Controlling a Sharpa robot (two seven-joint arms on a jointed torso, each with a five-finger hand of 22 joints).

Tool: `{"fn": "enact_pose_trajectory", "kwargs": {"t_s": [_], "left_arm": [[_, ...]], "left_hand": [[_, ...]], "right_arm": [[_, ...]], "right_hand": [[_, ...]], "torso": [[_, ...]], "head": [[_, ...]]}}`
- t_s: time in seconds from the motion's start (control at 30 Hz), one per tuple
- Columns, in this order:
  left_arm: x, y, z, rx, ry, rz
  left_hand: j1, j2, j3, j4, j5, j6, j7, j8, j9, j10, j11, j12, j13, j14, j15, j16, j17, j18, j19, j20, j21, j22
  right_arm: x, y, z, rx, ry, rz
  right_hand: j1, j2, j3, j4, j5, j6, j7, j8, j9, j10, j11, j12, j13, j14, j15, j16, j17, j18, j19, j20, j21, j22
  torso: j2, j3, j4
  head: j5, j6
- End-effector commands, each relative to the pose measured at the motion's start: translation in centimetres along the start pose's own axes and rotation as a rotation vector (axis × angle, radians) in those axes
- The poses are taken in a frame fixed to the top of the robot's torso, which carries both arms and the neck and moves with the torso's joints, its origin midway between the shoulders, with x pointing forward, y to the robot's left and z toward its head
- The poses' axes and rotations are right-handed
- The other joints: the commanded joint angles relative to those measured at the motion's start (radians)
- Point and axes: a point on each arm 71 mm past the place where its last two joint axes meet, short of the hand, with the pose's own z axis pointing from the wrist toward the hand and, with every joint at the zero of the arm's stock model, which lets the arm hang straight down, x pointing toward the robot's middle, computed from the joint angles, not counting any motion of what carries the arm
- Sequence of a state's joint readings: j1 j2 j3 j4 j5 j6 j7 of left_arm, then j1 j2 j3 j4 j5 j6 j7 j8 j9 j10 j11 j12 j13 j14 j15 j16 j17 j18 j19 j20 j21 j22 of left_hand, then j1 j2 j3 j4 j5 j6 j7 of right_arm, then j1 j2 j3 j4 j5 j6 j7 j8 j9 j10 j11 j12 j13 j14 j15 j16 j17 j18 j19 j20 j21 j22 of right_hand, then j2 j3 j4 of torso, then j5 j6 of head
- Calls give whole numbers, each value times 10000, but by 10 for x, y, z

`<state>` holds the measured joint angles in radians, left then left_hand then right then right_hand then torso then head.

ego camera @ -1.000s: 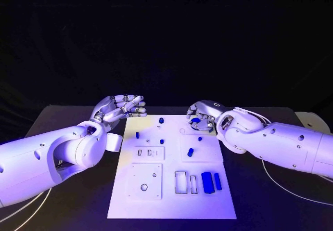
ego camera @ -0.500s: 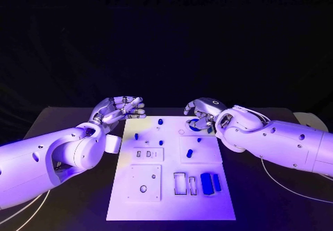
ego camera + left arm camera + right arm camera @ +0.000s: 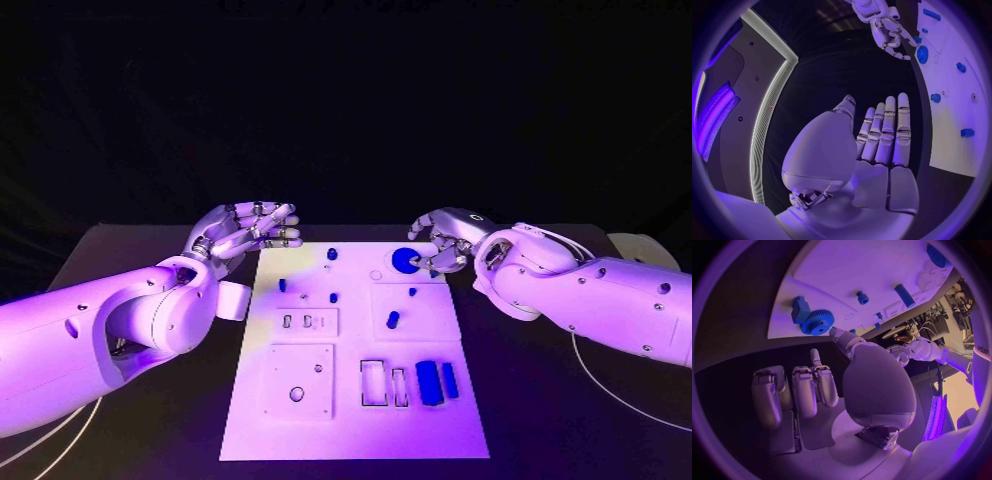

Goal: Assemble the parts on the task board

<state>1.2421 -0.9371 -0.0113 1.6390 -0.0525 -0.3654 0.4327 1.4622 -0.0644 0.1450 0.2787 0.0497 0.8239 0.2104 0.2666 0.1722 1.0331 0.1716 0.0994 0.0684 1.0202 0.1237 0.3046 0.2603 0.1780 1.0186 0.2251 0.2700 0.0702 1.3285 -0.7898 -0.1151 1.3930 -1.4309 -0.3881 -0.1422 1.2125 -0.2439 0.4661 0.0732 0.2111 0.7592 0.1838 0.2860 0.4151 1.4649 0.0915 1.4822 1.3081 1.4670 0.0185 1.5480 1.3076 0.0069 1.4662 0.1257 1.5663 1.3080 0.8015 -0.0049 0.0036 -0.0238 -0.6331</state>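
A: Where's the round blue toothed gear (image 3: 404,259)?
B: At the white task board (image 3: 356,400)'s far right corner, touching the right hand (image 3: 440,240)'s fingertips; a hold isn't clear.
A: Left hand (image 3: 248,228)?
B: Beside the board, fingers together, holding nothing

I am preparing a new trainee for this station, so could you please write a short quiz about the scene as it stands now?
1. True or false: the left hand holds a blue part.
2. Which blue part lies closest to the right hand? A) the gear B) a spoon C) a cup
3. Fill in: the two long blue blocks lie on the near part of the white board, towards the robot's ___ side.

Key: 1 false; it hangs beside the board with nothing in it. 2 A. 3 right.
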Motion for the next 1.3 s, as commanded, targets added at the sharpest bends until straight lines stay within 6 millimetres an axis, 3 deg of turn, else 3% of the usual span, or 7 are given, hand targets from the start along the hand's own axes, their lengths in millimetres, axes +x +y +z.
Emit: {"fn": "enact_pose_trajectory", "kwargs": {"t_s": [0.03,0.27,0.37,0.63,1.3], "left_arm": [[3,-1,0,70,204,-109],[3,-1,1,63,201,-107],[4,-1,1,56,209,-111],[4,-1,1,43,196,-104],[2,0,1,29,161,-87]], "left_hand": [[24,56,41,6,24,-62,237,-46,-14,3,48,-34,-1,-66,14,-31,8,61,56,-15,-55,-9],[25,56,41,8,24,-65,236,-50,-16,3,49,-44,-2,-73,16,-38,17,61,56,-14,-60,-10],[25,56,41,8,24,-65,236,-50,-16,3,49,-44,-2,-73,16,-38,17,61,56,-14,-60,-10],[27,58,42,8,24,-65,237,-52,-16,4,50,-48,-2,-75,17,-41,21,61,57,-14,-62,-10],[27,58,42,8,24,-65,237,-52,-16,4,50,-48,-2,-75,17,-41,21,61,57,-14,-62,-10]], "right_arm": [[4,-4,0,193,515,408],[11,-5,4,304,762,599],[14,-4,7,340,802,646],[19,-4,11,398,888,725],[21,-6,11,475,1095,690]], "right_hand": [[-90,48,-57,16,-59,-101,2,-49,-12,205,73,-52,1611,903,71,49,2012,-68,1044,61,44,2626],[-46,131,-121,50,7,-69,2,-33,1,220,74,-33,1632,908,77,57,2038,-69,1046,71,45,2628],[-17,166,-133,56,43,-59,1,-28,5,228,73,-22,1643,909,77,59,2042,-69,1046,73,45,2628],[74,238,-132,44,56,-5,-6,-1,21,265,70,20,1686,911,76,62,2050,-69,1046,76,45,2628],[185,420,-110,82,99,400,-81,215,109,336,3,100,1769,911,28,66,2054,-69,1046,43,45,2628]], "torso": [[-2,6,0],[7,2,25],[8,-16,55],[0,-29,40],[0,-21,21]], "head": [[-22,8],[-39,-7],[-59,-30],[-46,-56],[-38,-101]]}}
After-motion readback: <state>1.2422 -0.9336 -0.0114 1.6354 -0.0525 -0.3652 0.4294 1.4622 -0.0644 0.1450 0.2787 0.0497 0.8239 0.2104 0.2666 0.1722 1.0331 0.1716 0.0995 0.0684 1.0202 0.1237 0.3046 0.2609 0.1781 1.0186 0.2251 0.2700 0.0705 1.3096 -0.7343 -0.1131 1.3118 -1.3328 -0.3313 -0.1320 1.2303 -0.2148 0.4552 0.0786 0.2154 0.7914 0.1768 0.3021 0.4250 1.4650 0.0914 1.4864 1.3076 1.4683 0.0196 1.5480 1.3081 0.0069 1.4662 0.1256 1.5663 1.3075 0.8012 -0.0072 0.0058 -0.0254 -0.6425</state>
